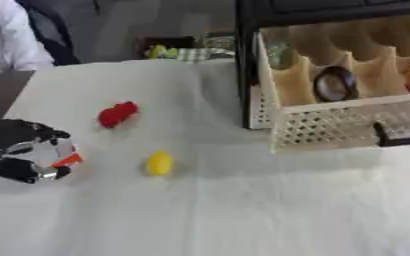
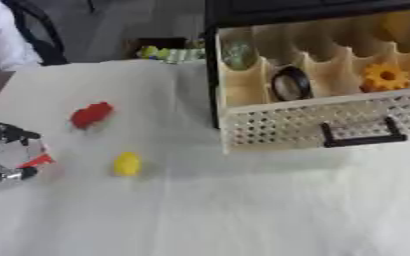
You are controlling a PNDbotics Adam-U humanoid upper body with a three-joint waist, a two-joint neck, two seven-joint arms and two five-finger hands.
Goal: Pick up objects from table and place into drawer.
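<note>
Two small things lie on the white worktop (image 1: 243, 210): a yellow piece (image 1: 159, 163) just to the right of the left hand (image 1: 25, 151), and a red piece (image 1: 117, 114) beyond it. That hand rests on the cloth with fingers curled and an orange-and-white piece between them. It should close round the orange-and-white piece, then carry it right to a free slot of the open drawer (image 2: 313, 125).

White-clothed table (image 1: 243, 210) — red (image 1: 117, 114), yellow objects (image 1: 159, 163).
</note>
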